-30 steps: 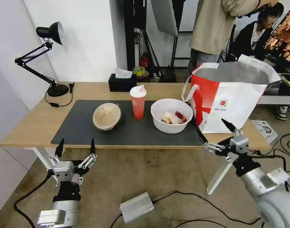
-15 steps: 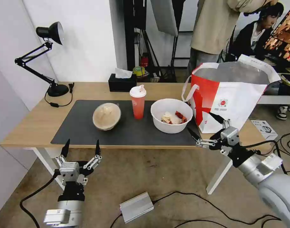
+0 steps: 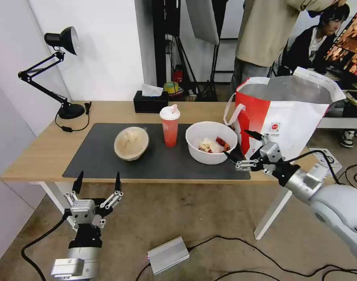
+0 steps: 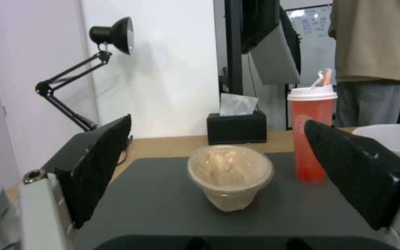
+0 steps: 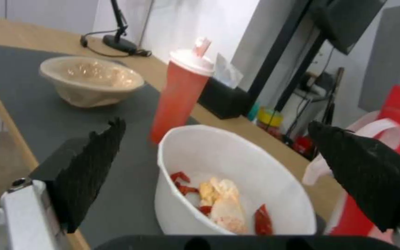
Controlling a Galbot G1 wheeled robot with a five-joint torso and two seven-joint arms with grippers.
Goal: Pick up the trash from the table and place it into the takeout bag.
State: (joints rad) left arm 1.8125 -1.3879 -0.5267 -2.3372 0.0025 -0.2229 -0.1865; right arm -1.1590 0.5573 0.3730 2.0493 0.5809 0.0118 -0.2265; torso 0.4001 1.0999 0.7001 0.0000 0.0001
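On the dark mat [image 3: 108, 164] of the light-wood table [image 3: 42, 152] stand the trash items: a tan bowl [image 3: 131, 143], a red cup with a white lid [image 3: 170, 127] and a white bowl with food scraps [image 3: 211, 142]. The red-and-white takeout bag [image 3: 283, 117] stands open at the table's right end. My right gripper [image 3: 241, 145] is open just right of the white bowl, between it and the bag, holding nothing. In the right wrist view the white bowl [image 5: 237, 173] sits between the fingers [image 5: 89, 163]. My left gripper [image 3: 98, 181] hangs open below the table's front edge, facing the tan bowl [image 4: 230, 175].
A black tissue box [image 3: 150, 102] sits at the table's back edge and a black desk lamp [image 3: 63, 58] at the back left. A silver box [image 3: 168, 255] and cables lie on the floor. People stand behind the bag.
My right gripper has moved left, up to the white bowl's right side. The left gripper has stayed about where it was.
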